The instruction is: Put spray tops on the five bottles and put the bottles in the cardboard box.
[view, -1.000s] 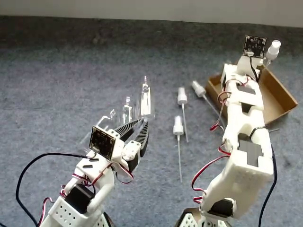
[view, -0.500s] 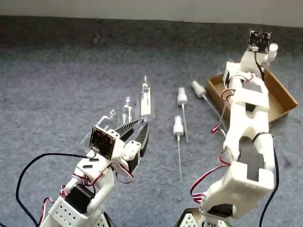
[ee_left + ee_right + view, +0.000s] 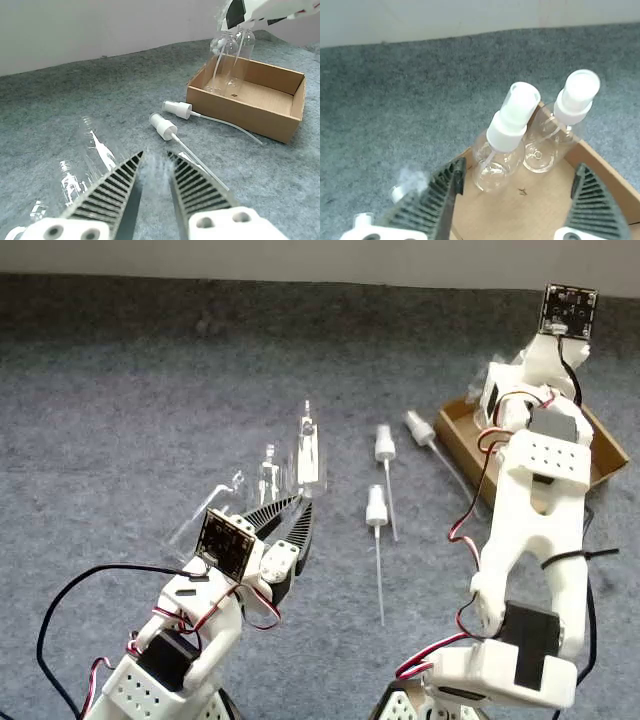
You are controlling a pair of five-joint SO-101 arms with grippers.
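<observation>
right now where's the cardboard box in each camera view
High view: box on the table's far right, largely covered by the right arm.
Left wrist view: box beyond the left gripper, past the loose spray tops.
Right wrist view: box under the open right gripper.
Shared landmark: two capped bottles standing in a box corner, in both wrist views.

Grey felt-like table cover (image 3: 120, 410) spread edge to edge (fuzzy, faintly mottled), darker in a band along the far side; behind it, a plain pale wall (image 3: 300, 255).
</observation>
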